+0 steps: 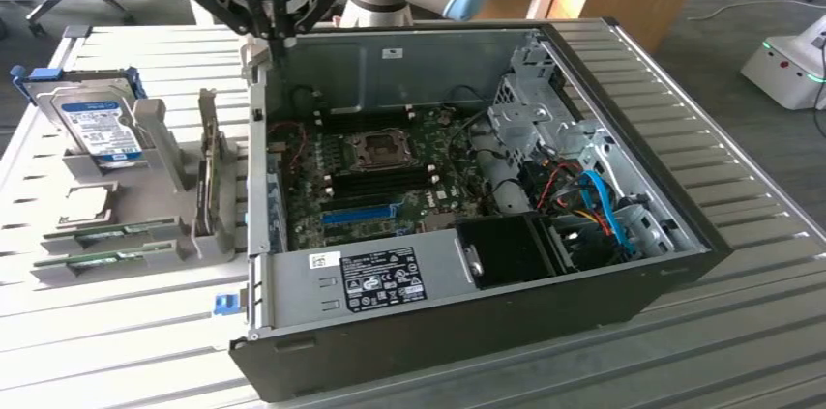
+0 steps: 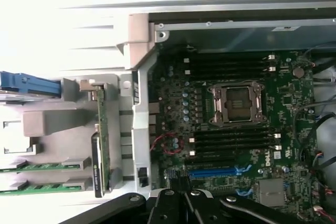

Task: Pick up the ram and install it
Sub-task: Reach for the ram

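As it hangs over the computer case [image 1: 516, 317], tool [image 1: 275, 40] closed on nothing, ram [image 1: 114, 232] lying in grey rack [image 1: 72, 274].

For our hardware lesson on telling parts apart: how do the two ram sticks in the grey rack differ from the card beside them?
Size: the ram sticks are low, narrow strips; the card stands much taller. Pose: the ram sticks run at right angles to the card. Count: two ram sticks, one card. Both are green circuit boards held on edge in the rack.
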Robot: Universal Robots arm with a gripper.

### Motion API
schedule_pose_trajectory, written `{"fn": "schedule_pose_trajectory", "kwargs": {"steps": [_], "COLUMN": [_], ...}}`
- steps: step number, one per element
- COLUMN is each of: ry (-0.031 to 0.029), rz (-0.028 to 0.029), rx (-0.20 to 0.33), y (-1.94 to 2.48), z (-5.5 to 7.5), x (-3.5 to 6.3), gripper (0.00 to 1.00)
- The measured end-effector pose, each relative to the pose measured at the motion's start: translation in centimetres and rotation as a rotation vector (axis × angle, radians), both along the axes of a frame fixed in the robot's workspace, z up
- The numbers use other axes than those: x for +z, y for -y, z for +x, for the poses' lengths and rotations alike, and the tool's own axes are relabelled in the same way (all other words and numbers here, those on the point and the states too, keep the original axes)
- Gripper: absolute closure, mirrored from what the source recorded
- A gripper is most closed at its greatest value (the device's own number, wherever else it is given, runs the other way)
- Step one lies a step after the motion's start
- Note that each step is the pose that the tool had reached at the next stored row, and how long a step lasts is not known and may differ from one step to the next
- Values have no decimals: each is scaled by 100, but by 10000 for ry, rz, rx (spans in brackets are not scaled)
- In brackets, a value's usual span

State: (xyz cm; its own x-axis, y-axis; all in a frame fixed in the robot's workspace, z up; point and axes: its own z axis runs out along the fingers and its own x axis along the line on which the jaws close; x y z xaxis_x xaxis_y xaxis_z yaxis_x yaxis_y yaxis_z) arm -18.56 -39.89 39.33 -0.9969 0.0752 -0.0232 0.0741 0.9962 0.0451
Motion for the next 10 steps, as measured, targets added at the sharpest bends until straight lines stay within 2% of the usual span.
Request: {"fn": "schedule_pose_trajectory", "kwargs": {"steps": [10], "ry": [1], "rz": [0], "rx": [0], "y": [0], "z": [-203], "x": [-1], "gripper": [89]}}
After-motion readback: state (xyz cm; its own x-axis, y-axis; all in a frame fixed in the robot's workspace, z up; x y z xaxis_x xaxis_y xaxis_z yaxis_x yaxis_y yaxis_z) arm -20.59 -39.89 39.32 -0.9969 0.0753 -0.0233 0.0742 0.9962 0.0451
